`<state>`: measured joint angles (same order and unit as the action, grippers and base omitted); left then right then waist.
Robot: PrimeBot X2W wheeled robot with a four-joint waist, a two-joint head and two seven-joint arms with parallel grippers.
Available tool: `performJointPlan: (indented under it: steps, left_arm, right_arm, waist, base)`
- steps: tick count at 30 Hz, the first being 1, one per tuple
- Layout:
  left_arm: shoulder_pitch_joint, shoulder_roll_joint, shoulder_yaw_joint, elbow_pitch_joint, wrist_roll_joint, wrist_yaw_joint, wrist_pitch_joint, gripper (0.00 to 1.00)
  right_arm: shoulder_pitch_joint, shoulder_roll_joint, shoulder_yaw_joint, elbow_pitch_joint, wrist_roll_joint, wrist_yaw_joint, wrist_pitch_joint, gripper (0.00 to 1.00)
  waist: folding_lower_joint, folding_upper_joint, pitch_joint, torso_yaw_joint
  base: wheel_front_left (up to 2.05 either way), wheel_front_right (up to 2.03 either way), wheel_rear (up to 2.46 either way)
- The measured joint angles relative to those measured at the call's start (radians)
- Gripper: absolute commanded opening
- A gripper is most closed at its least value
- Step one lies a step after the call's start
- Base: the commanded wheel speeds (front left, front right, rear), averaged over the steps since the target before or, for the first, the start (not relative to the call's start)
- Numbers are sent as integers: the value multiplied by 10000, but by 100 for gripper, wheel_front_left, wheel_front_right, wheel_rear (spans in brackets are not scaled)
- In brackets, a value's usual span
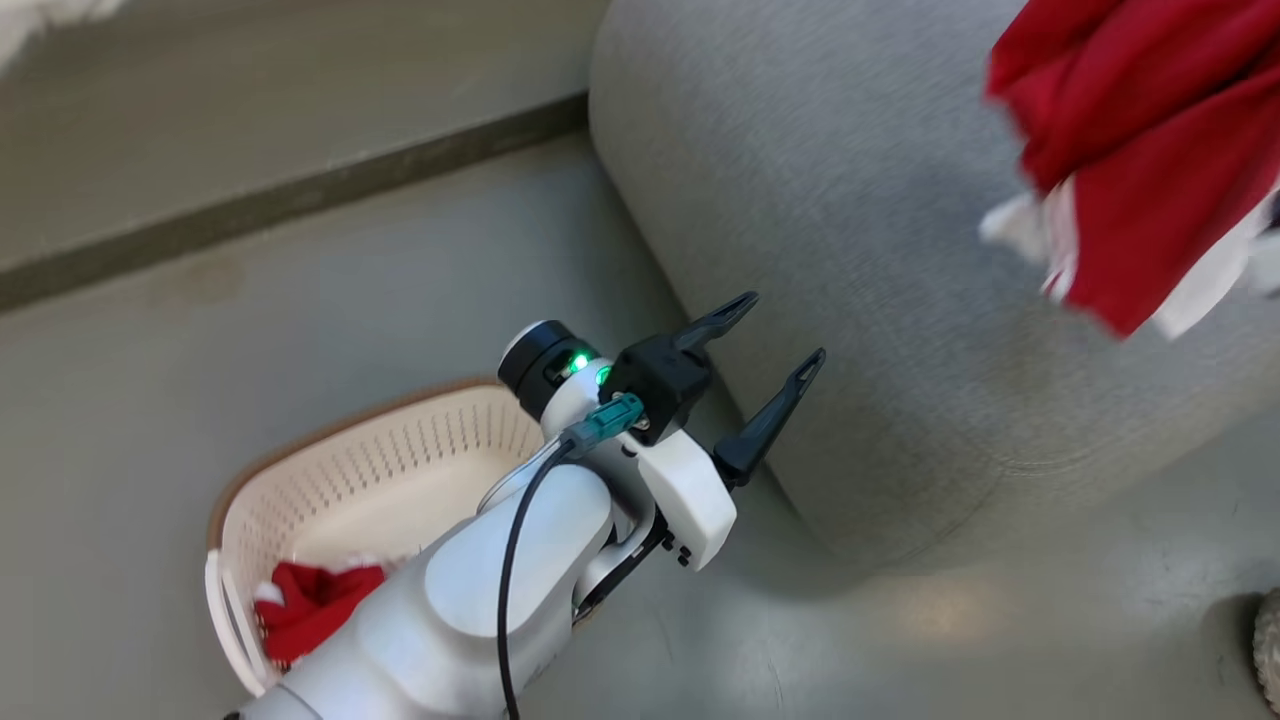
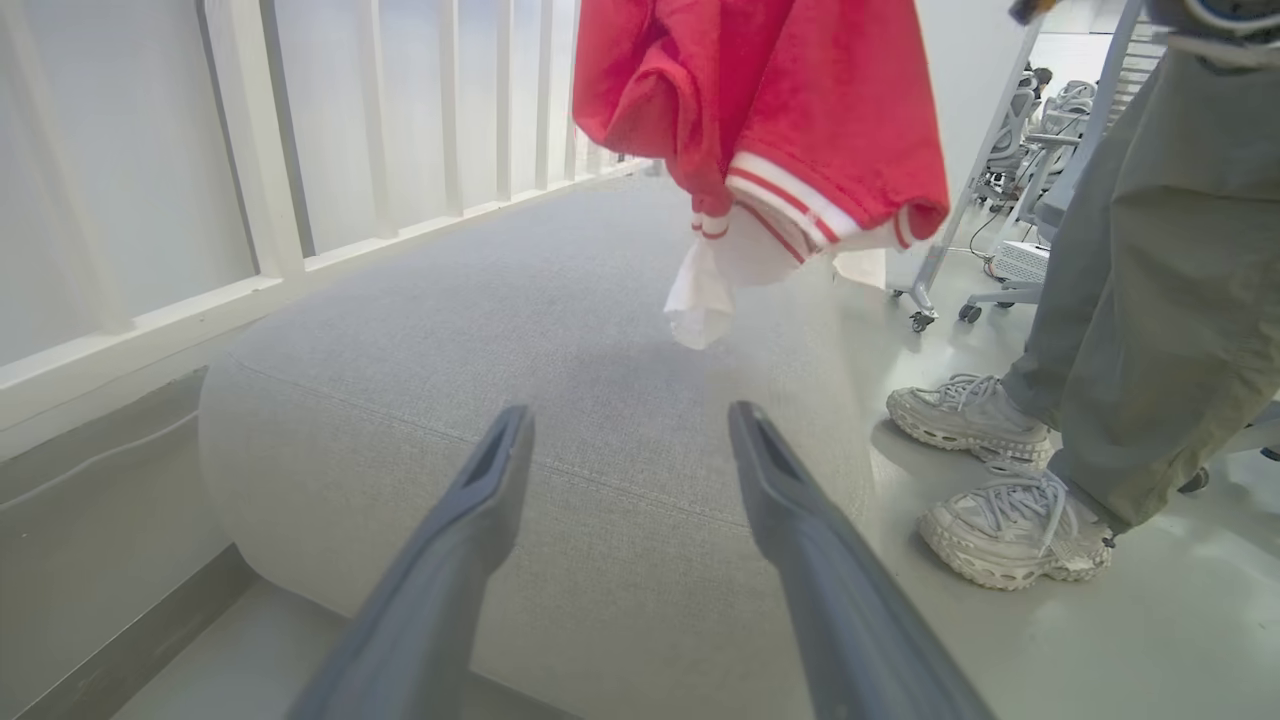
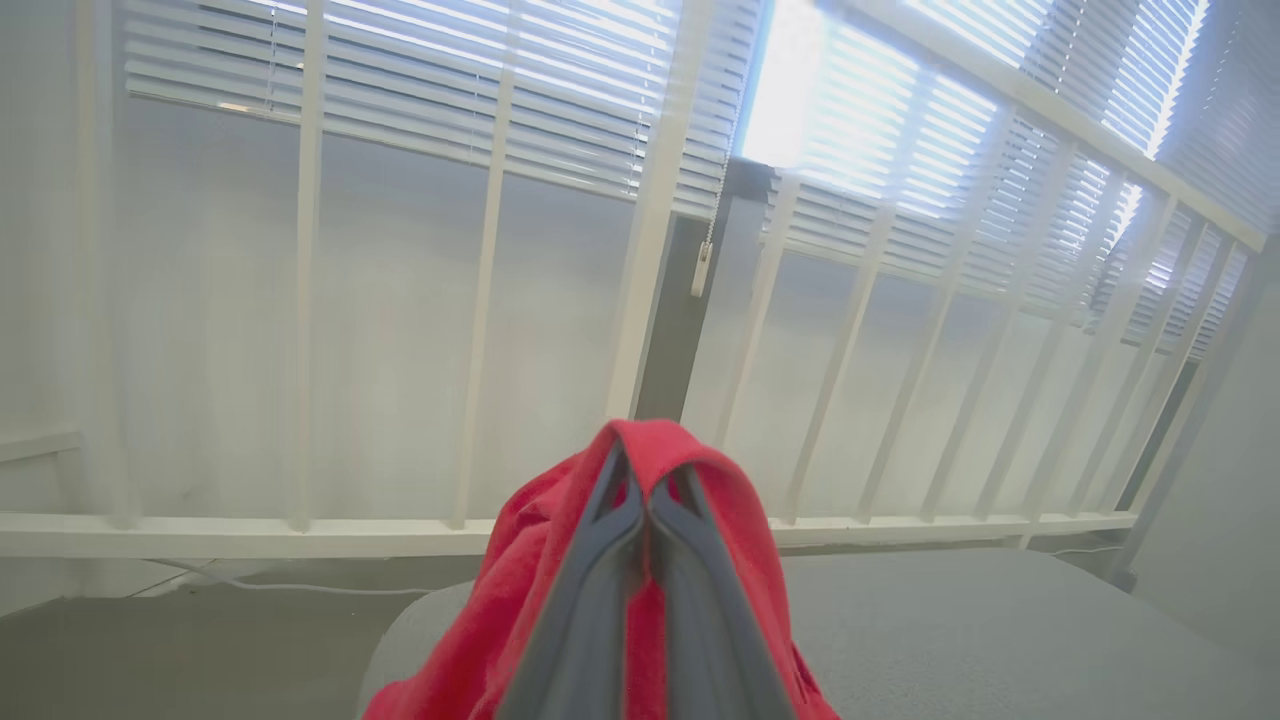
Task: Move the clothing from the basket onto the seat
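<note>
The right gripper is pinching red clothing in the air over the grey sofa. The left gripper is spread wide and empty near the basket, where 1 red piece lies.

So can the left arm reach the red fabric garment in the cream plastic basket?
Probably yes: left fingers open, empty; garment uncovered in the open-topped basket, though they point towards the grey fabric sofa.

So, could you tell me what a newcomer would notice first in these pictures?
A bright red garment hangs over the grey sofa, pinched in the shut right gripper. The open left gripper sits by the sofa's corner, near a cream floor basket holding another red piece. A person's pale trainers stand beside the sofa.
</note>
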<state>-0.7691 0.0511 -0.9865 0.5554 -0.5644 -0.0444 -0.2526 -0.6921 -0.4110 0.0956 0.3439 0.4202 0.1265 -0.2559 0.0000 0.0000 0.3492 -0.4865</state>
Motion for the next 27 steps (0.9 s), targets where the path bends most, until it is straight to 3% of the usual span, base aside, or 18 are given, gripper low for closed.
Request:
performJointPlan:
  steps: [17,27]
  left_arm:
    - [-1565,63,-1553,186,-238,548,-2,100]
    - [-2163,98,-2025,240,-278,865,-2,100]
  right_arm:
    - [-3289,-1480,-1716,2506,-278,2,0,0]
    - [-4298,-2276,-2594,4161,-821,4,0,0]
  waist:
    - [0,0,2700,1035]
    - [0,0,3991,1612]
  base:
    - [0,0,0]
    - [0,0,0]
